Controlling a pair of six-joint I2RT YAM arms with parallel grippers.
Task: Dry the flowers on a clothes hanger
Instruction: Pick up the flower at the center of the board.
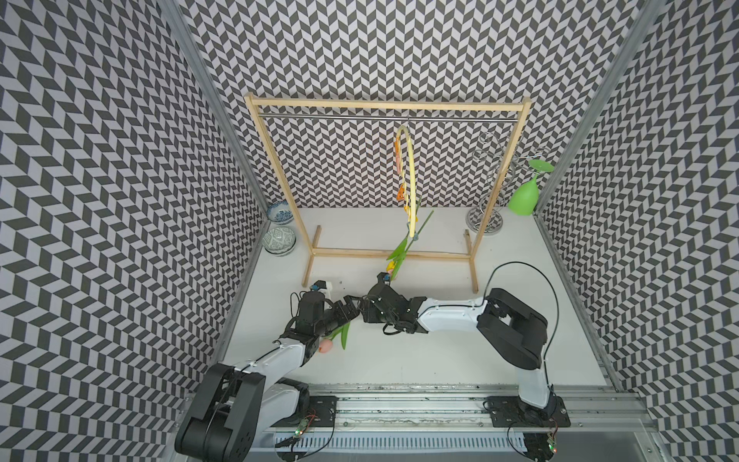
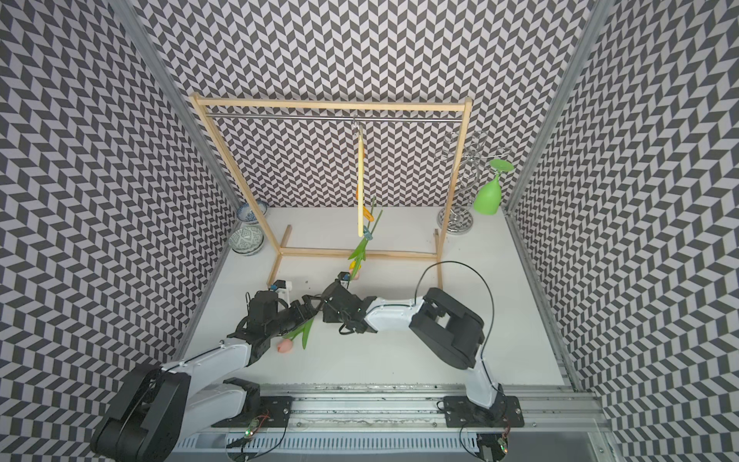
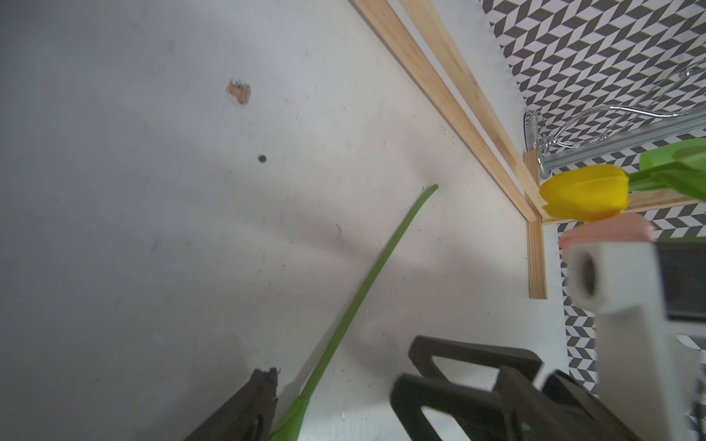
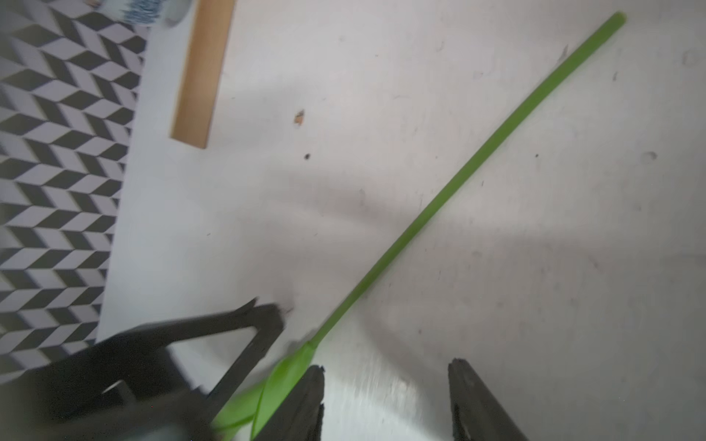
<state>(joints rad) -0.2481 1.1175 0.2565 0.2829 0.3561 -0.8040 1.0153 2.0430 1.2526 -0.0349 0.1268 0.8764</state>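
Note:
The pale yellow clothes hanger [image 1: 410, 180] hangs edge-on from the rack's rail in both top views. A yellow flower [image 3: 584, 193] and a pink flower [image 3: 607, 231] dangle head-down from its low end. Another pink flower [image 1: 326, 346] lies on the table, its green stem [image 4: 458, 183] stretched out flat. My left gripper [image 3: 334, 383] is open low over the table, with that stem lying between its fingers. My right gripper [image 4: 386, 366] is half open and closing just opposite it, nothing between its fingers. The stem's leaf [image 4: 290, 374] lies against the outside of one right finger.
The wooden-framed rack [image 1: 388, 105] stands at the back, its foot bar [image 1: 392, 254] just beyond the grippers. A silver wire stand [image 1: 486, 200] and a green glass [image 1: 524, 200] are at the back right. Two patterned bowls [image 1: 280, 240] sit at the back left.

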